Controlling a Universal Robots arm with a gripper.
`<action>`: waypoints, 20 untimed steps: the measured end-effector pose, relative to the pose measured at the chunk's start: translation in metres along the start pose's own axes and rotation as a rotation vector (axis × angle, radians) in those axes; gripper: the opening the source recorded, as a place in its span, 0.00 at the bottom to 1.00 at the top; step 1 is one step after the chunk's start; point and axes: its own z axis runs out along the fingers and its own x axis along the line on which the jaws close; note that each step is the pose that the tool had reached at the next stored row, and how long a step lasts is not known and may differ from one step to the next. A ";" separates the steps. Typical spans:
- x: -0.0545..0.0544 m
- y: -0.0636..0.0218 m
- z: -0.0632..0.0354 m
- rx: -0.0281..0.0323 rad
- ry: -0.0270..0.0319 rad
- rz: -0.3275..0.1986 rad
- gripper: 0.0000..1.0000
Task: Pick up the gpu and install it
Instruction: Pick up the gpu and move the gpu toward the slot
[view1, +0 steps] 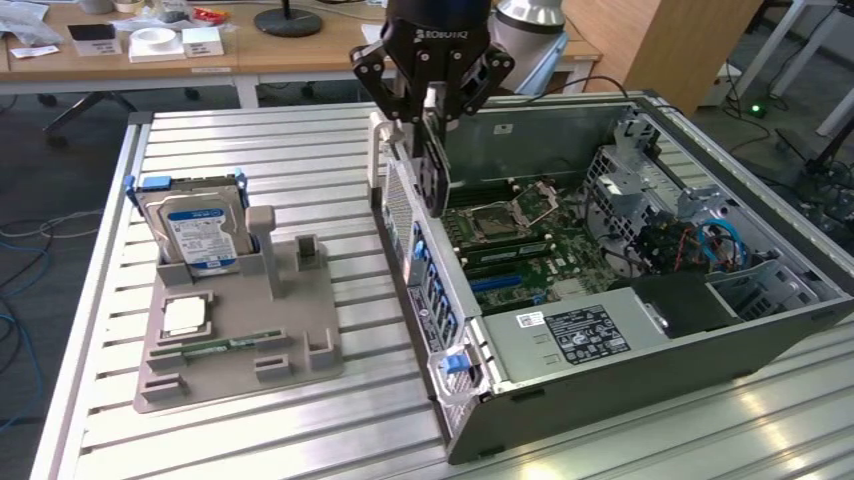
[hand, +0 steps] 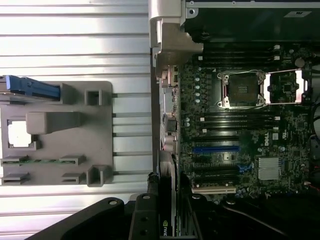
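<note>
**GPU in the claw, over the case, not seated yet**

Step in hand, as I read it: the carry-to-slot part of the install. The pick is done.

- Gripper (view1: 430, 112) is pinching the gpu (view1: 430, 175) by its upper edge. The card hangs straight down below the claw, on edge.
- The card's lower end sits at the rear wall of the open computer case (view1: 641, 370). I can't tell whether it touches.
- The motherboard (view1: 534, 250) lies beside and below the claw. Its blue expansion slot (hand: 216, 149) is near the card but off to one side.
- The grey parts holder (view1: 227, 350), with the hard drive (view1: 200, 235), is well clear on the claw's other side.

Seating calls for the card's edge parallel to and directly over a slot, with the bracket end at the rear wall, then a straight push down. Any tilt risks a jam.

The card looks thin, flat, dark and rigid, and a logo shows near the grip in the wrist view.
</note>
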 end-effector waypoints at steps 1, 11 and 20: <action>-0.002 0.0001 0.0001 -0.0001 -0.0001 0.000 0.26; -0.020 0.0010 0.0005 -0.0004 0.0000 0.000 0.26; -0.036 0.0019 0.0010 -0.0010 0.0000 0.000 0.26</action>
